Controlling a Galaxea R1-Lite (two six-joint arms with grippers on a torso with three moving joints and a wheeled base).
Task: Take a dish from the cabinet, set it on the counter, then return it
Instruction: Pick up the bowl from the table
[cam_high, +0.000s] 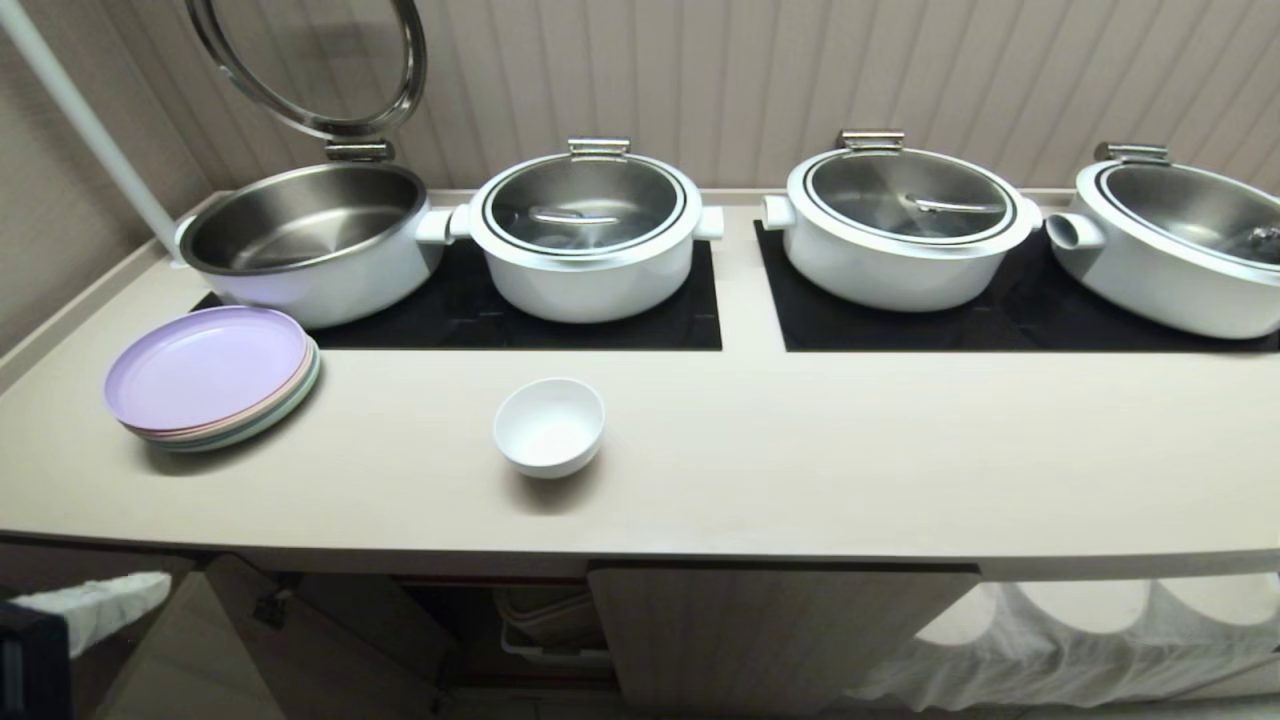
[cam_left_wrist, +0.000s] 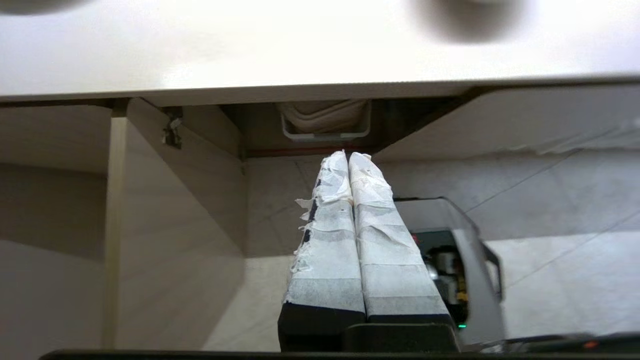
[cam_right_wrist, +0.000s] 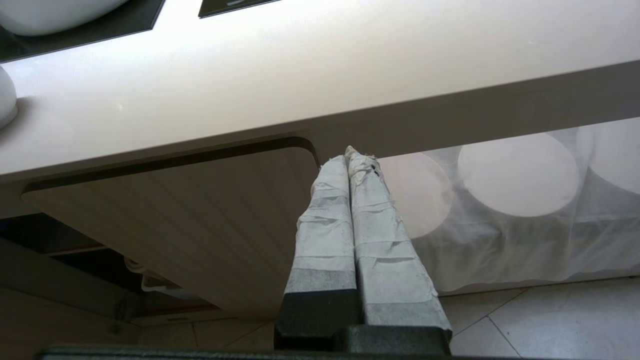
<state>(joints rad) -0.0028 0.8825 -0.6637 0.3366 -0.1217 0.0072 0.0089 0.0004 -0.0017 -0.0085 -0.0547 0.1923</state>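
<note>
While only the left tool shows in the head view, at the lower left edge, the task's things lie plainly there.
Head view, dish: the white dish (cam_high: 549, 425) stands upright and alone on the bare front strip of the worktop (cam_high: 800, 450), held by nothing.
Head view, plates: a stack of pastel plates (cam_high: 212, 376), lilac on top, sits near the dish, toward the worktop's left end.
Head view, pots: behind the dish, two black mats (cam_high: 520, 320) each carry large white pots; the leftmost pot (cam_high: 305, 240) has its glass lid raised, the one beside it (cam_high: 590, 235) is lidded.
Head view, cabinet: under the worktop the cabinet (cam_high: 770, 630) has its left door (cam_high: 300, 640) swung open and its ribbed right door closed; the dark inside shows a pale container (cam_high: 550, 625).
Head view, sheet: a white cloth sheet (cam_high: 1080, 640) with round shapes hangs right of the cabinet.
Left wrist view, left tool: the left tool (cam_left_wrist: 348, 156) is clenched and empty, its taped fingers pressed together, below the worktop's edge and facing the open cabinet; the open door stands to one side, and a container with pale nested bowls (cam_left_wrist: 325, 117) sits above a shelf edged with red tape.
Right wrist view, right tool: the right tool (cam_right_wrist: 347, 155) is clenched on nothing, low before the closed ribbed door and the sheet, under the worktop's front edge.
</note>
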